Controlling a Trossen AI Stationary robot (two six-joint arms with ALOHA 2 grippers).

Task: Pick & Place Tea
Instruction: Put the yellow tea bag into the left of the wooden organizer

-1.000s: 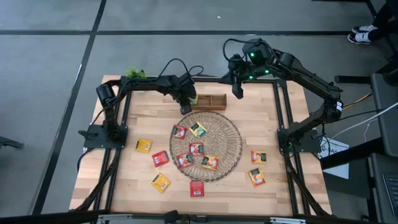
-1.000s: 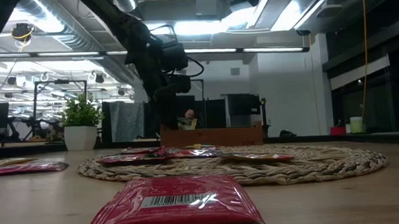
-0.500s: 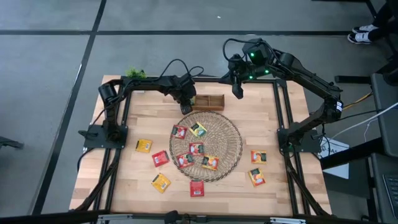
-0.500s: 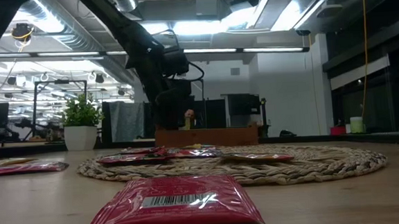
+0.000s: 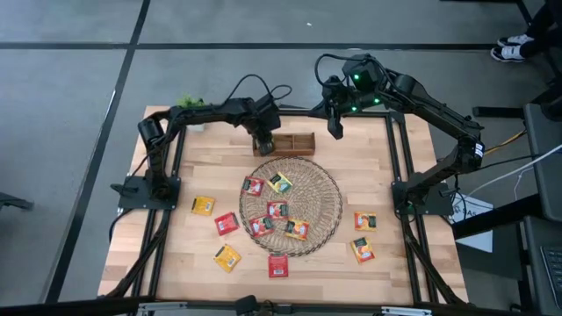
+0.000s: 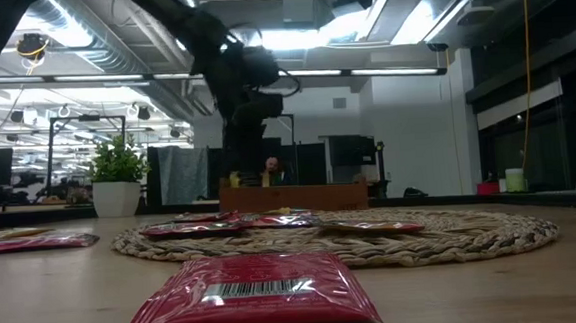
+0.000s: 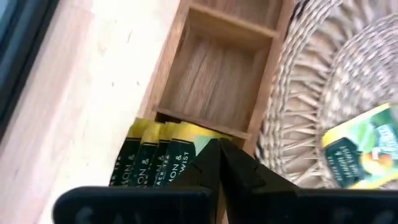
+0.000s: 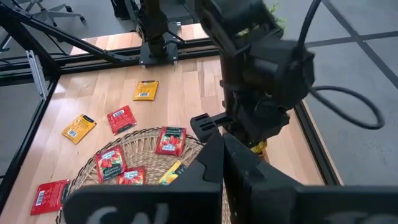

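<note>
left wrist view shows the left gripper [image 7: 221,155], fingers [image 7: 245,174] clenched together, just over yellow tea sachets [image 7: 158,155] standing in the end compartment of the wooden box [image 7: 217,68] by the surface's far edge.

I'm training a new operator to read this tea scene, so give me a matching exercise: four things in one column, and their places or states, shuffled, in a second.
Things:
1. left gripper
2. right gripper
3. potted plant
4. wooden box

Places or states:
A. at the far left corner of the table
B. just beyond the far edge of the wicker mat
C. shut, over the box compartment that holds yellow sachets
D. shut, up by the table's far edge, right of the box

Pairs: 1-C, 2-D, 3-A, 4-B
</note>
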